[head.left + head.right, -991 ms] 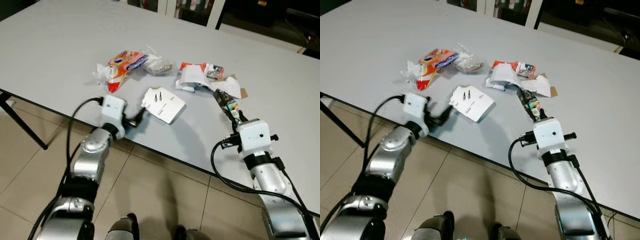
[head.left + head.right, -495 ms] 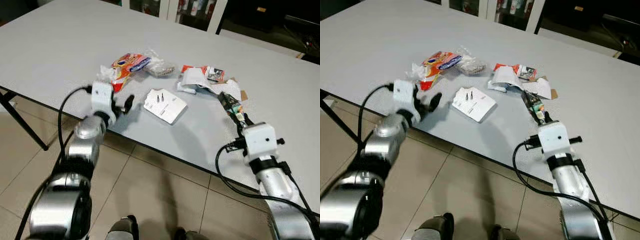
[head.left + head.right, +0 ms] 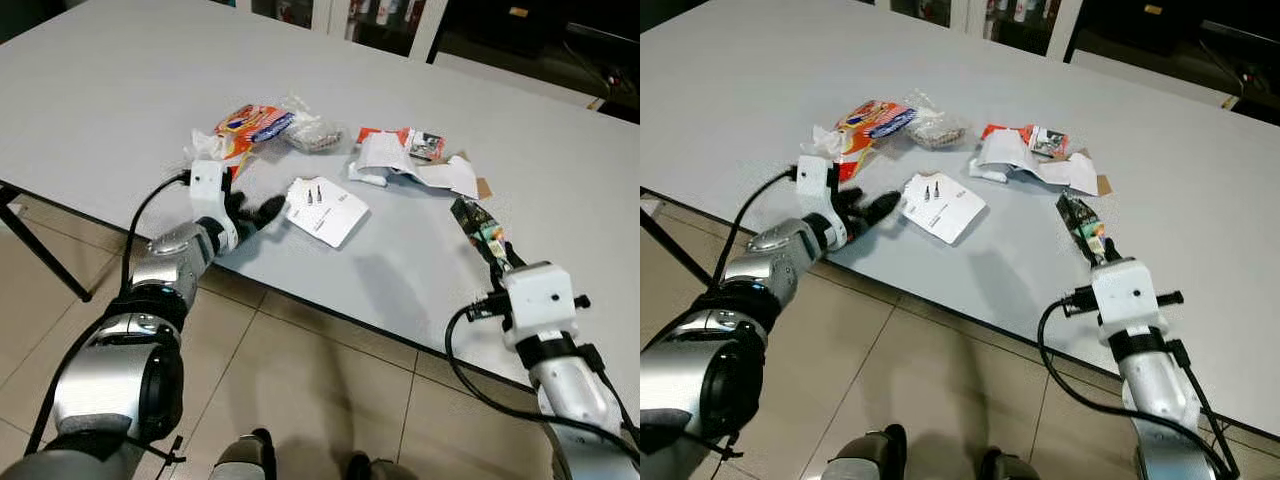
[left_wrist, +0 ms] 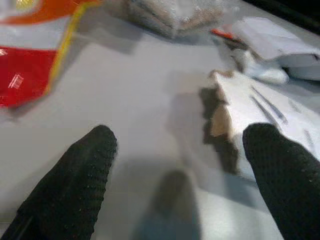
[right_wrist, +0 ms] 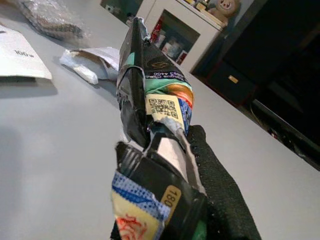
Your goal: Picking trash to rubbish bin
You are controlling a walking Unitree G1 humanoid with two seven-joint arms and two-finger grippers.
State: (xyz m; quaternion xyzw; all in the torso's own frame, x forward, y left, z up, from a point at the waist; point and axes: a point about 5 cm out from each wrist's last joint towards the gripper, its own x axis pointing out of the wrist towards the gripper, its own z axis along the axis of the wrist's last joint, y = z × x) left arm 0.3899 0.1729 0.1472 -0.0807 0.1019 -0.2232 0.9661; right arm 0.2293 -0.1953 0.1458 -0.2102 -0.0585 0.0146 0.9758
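Observation:
My left gripper (image 3: 262, 212) rests low on the grey table (image 3: 120, 90), open, its fingers (image 4: 75, 185) straddling bare tabletop just short of the left edge of a flat white card (image 3: 327, 208). An orange-red snack bag (image 3: 250, 124) lies just beyond it. My right gripper (image 3: 496, 254) is shut on a dark crumpled snack wrapper (image 5: 150, 90), held above the table near its front edge, right of the card. The wrapper (image 3: 476, 222) sticks out past the fingertips toward the other trash.
A clear bag of brownish bits (image 3: 316, 132) lies beside the snack bag. Crumpled white paper with a red wrapper (image 3: 402, 152) sits at the back right. The table's front edge (image 3: 330, 305) runs over a tiled floor (image 3: 300, 400). A black table leg (image 3: 40, 250) stands at the left.
The left gripper swung out left, then came back to the white card's left edge. The right arm drew back toward the table's front edge with the wrapper still held.

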